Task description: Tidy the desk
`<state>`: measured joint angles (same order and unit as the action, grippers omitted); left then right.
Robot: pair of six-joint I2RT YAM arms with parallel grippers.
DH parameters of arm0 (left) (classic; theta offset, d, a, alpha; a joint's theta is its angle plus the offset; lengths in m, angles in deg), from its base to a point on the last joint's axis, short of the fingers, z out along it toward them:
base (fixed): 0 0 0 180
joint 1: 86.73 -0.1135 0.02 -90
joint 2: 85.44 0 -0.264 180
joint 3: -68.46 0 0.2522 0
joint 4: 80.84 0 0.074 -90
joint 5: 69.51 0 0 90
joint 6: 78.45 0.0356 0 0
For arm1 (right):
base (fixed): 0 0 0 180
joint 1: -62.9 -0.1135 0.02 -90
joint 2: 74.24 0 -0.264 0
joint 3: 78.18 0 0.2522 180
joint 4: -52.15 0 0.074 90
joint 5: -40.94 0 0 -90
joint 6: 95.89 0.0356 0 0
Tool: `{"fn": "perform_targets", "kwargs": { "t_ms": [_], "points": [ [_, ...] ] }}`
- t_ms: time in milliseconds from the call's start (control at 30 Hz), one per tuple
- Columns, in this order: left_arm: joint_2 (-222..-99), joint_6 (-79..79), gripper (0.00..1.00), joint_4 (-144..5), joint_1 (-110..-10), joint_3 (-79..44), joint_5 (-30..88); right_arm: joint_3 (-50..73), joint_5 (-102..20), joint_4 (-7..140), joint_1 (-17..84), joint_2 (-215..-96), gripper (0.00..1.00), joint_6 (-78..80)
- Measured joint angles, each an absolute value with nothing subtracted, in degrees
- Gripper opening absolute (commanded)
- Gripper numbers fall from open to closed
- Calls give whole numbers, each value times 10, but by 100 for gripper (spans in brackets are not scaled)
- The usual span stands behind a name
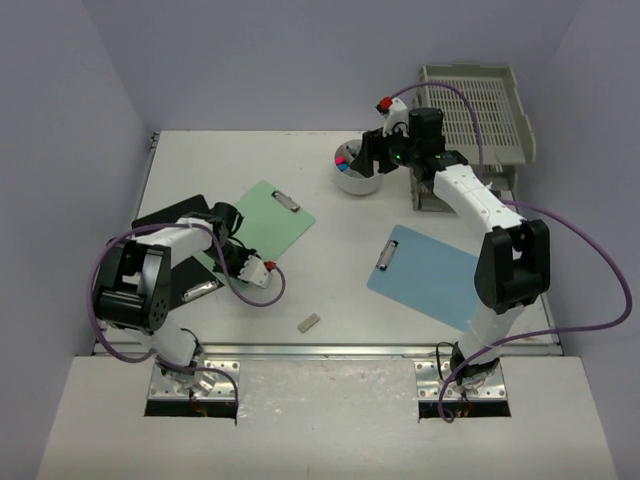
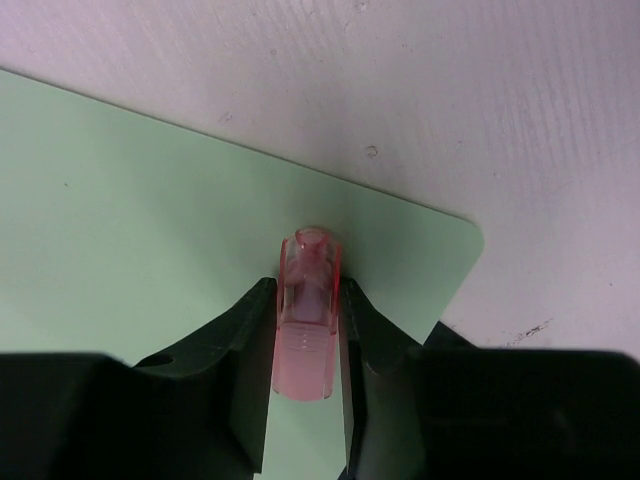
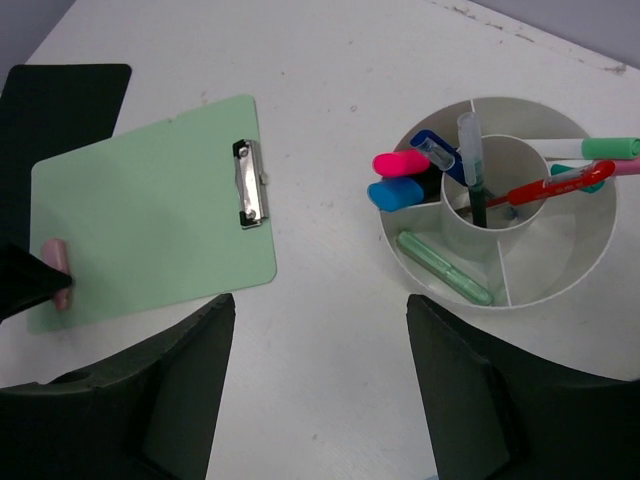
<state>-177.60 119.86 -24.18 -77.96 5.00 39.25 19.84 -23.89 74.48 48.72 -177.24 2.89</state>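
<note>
The white desk (image 1: 250, 150) holds a green clipboard (image 1: 275, 217), a blue clipboard (image 1: 425, 275) and a round white organizer (image 1: 357, 172). My left gripper (image 1: 228, 250) is shut on a translucent pink marker (image 2: 308, 320) and holds it over the green clipboard's (image 2: 150, 200) near corner. The marker also shows in the right wrist view (image 3: 55, 270). My right gripper (image 1: 368, 152) hovers open and empty beside the organizer (image 3: 500, 285), which holds several markers and pens.
A black clipboard (image 1: 165, 215) lies partly under the green one at the left. Grey stacked slotted trays (image 1: 480, 110) stand at the back right. A small grey block (image 1: 309, 322) lies near the front edge. Lilac walls enclose the desk.
</note>
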Motion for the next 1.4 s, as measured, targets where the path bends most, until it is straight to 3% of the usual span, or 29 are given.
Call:
{"fn": "perform_targets", "kwargs": {
  "t_ms": [167,367,567,667,933,1233,1400],
  "points": [
    [-1759,1127,0,-215,-757,22,424,196,-205,752,487,-1763,66,43],
    [-1680,906,0,-235,-746,-180,600,196,-113,751,487,-1734,66,100],
    [-1457,750,0,-406,-733,-103,731,170,10,717,487,-1720,66,218],
    [-1388,883,0,-355,-696,-54,747,152,50,712,485,-1721,66,274],
    [-1363,1166,0,-169,-657,35,694,143,98,717,470,-1721,66,351],
    [-1361,1232,0,-82,-609,66,578,119,121,801,332,-1731,68,346],
    [-1371,1240,0,-70,-568,66,545,123,100,841,306,-1752,69,337]
  ]
}}
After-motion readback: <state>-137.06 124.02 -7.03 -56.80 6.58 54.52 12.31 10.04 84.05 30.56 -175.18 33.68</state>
